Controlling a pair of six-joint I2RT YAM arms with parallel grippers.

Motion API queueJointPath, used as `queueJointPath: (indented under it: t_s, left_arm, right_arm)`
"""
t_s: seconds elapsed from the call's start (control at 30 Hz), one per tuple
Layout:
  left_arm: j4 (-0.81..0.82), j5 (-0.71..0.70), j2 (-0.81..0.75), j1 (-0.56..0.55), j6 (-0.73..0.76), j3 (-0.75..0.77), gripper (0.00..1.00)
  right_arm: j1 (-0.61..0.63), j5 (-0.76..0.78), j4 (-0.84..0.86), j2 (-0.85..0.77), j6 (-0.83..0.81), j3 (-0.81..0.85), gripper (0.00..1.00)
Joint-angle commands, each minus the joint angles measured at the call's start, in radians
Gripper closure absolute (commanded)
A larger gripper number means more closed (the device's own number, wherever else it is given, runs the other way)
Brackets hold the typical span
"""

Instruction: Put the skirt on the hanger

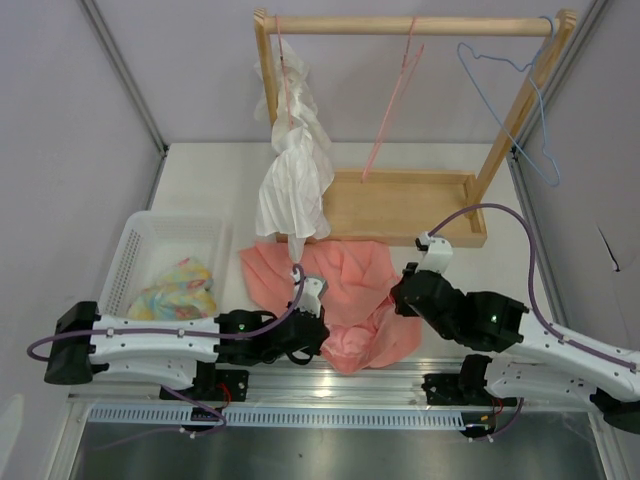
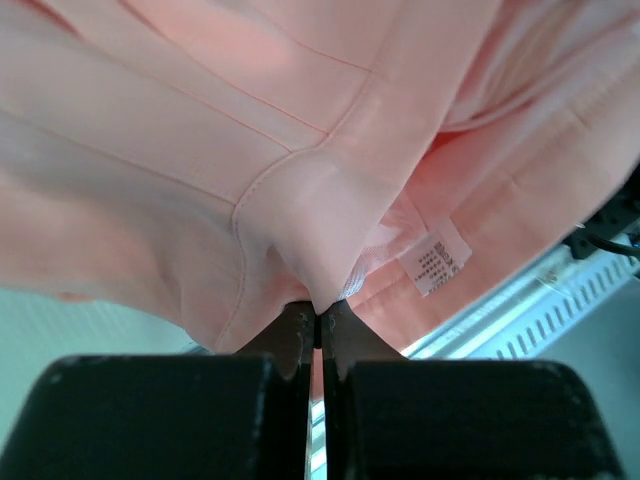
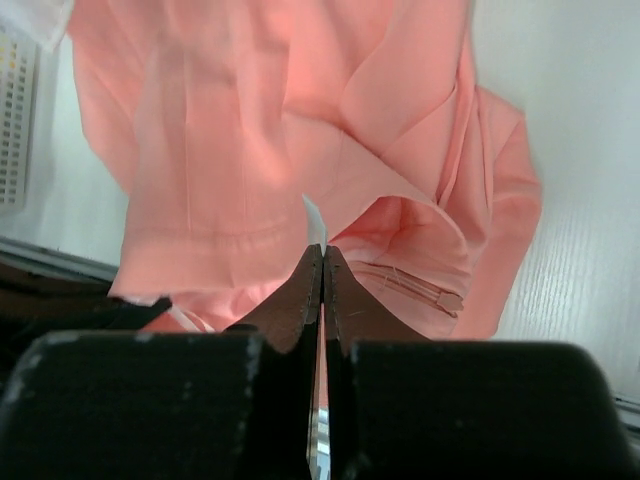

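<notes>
My left claw (image 2: 318,308) is clamped shut on a folded seam of the skirt (image 1: 350,275), close to its sewn-in label (image 2: 438,262). My right claw (image 3: 322,252) is pressed closed too, at the skirt's right edge. A pale sliver shows at its tips, but I cannot tell whether it pinches any cloth. The skirt lies crumpled on the counter (image 1: 200,180) between my two arms, just in front of the wooden tray (image 1: 400,205). The hanger (image 1: 393,105) hangs from the rail (image 1: 410,25) above, apart from the skirt, beside a white garment (image 1: 295,180).
</notes>
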Motion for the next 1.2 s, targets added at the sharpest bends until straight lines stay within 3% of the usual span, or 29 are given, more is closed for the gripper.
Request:
queueJointPath:
  t_s: [0.0,0.17,0.43,0.6,0.83,1.17]
  left_arm:
    - [0.116,0.061,-0.056,0.007,0.086,-0.045,1.00]
    - [0.116,0.060,-0.079,0.044,0.062,-0.081,1.00]
    - [0.154,0.097,0.163,0.038,0.050,-0.088,1.00]
    - [0.055,0.031,0.264,0.039,-0.053,-0.064,1.00]
    - [0.076,0.008,0.258,-0.017,-0.041,-0.061,0.77]
    - [0.067,0.021,0.119,-0.062,0.000,-0.084,0.61]
  right_arm:
    - [-0.046,-0.027,0.062,0.016,-0.070,0.043,1.00]
    - [-0.075,-0.069,0.090,0.046,-0.087,0.026,1.00]
    - [0.001,-0.086,0.152,0.096,-0.024,-0.020,1.00]
    - [0.089,-0.035,0.144,0.147,0.027,-0.019,1.00]
    - [0.153,-0.014,0.139,0.179,0.051,-0.004,1.00]
    - [0.238,0.051,0.112,0.250,0.097,0.039,1.00]
